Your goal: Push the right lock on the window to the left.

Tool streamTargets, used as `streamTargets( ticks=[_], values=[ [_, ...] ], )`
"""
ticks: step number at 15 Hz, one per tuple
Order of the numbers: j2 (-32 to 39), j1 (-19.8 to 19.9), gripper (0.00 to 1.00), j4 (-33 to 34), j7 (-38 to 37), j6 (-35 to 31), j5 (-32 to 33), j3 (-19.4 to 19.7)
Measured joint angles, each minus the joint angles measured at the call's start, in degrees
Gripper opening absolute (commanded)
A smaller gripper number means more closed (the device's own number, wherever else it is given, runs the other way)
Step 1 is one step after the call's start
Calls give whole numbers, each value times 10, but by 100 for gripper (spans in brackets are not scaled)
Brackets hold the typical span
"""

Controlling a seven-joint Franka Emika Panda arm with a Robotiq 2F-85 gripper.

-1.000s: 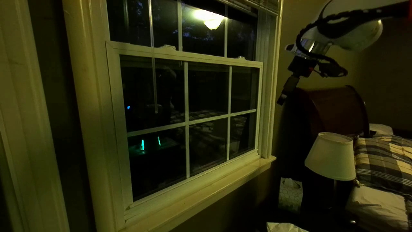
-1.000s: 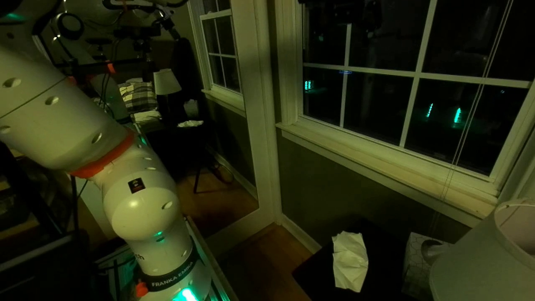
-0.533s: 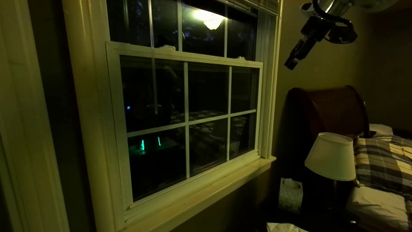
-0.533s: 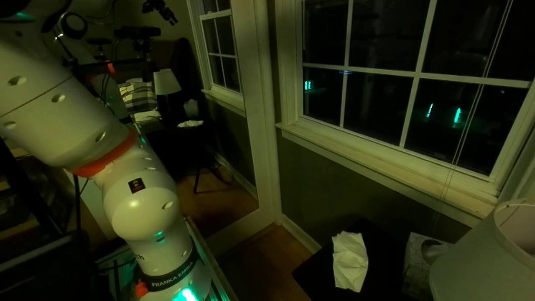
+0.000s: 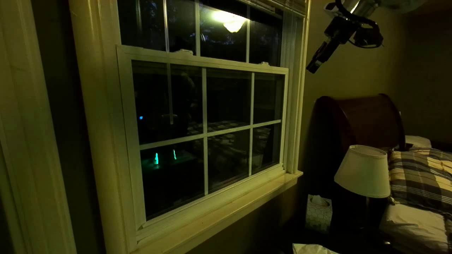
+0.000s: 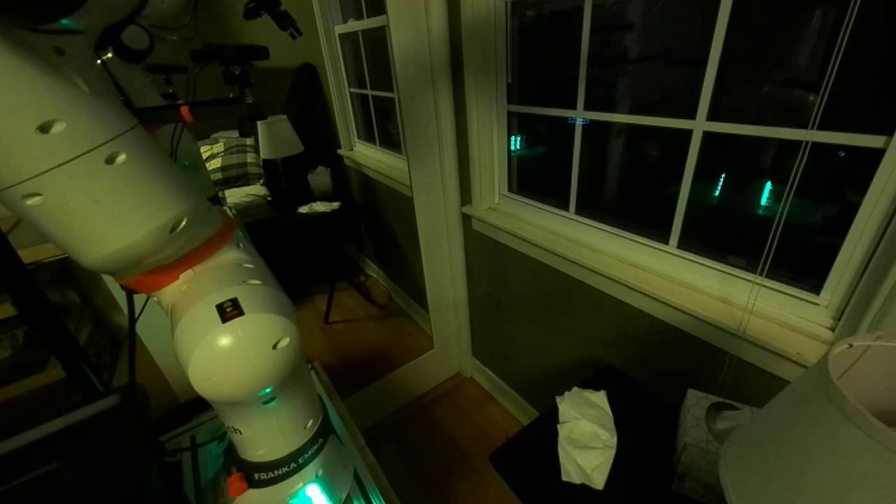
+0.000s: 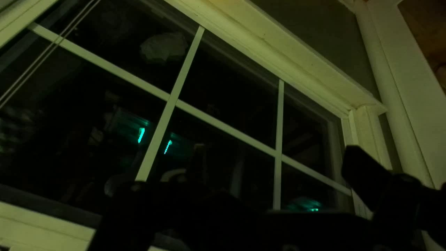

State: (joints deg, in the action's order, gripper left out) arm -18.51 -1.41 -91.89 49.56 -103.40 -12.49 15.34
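Note:
The window (image 5: 204,134) has a white frame and dark panes. Its right lock (image 5: 265,63) is a small white piece on top of the lower sash rail in an exterior view; the left lock (image 5: 184,52) sits farther left on that rail. My black gripper (image 5: 312,67) is tilted downward, right of the window frame and apart from the lock in that view. In the wrist view the dark fingers of the gripper (image 7: 275,153) stand wide apart with nothing visible between them. The panes (image 7: 226,101) lie beyond; I cannot make out either lock there.
A lamp (image 5: 362,171), a tissue box (image 5: 319,213) and a bed headboard (image 5: 360,120) stand right of the window. Blind cords (image 6: 791,175) hang before the panes. A crumpled paper (image 6: 586,437) lies on a dark table. A mirror (image 6: 392,294) reflects the scene.
My gripper has risen clearly since one second ago, beside the window. In the last half second it has shifted slightly left toward the window frame. The locks look unchanged.

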Motion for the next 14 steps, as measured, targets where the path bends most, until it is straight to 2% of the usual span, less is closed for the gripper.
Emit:
streamTargets(
  ticks=[5,11,14],
  values=[
    [92,9,100,134,25,5,-102,42],
    [234,55,100,303,34,68,-251,93],
    [303,97,100,385,31,97,-324,106]
  ],
)
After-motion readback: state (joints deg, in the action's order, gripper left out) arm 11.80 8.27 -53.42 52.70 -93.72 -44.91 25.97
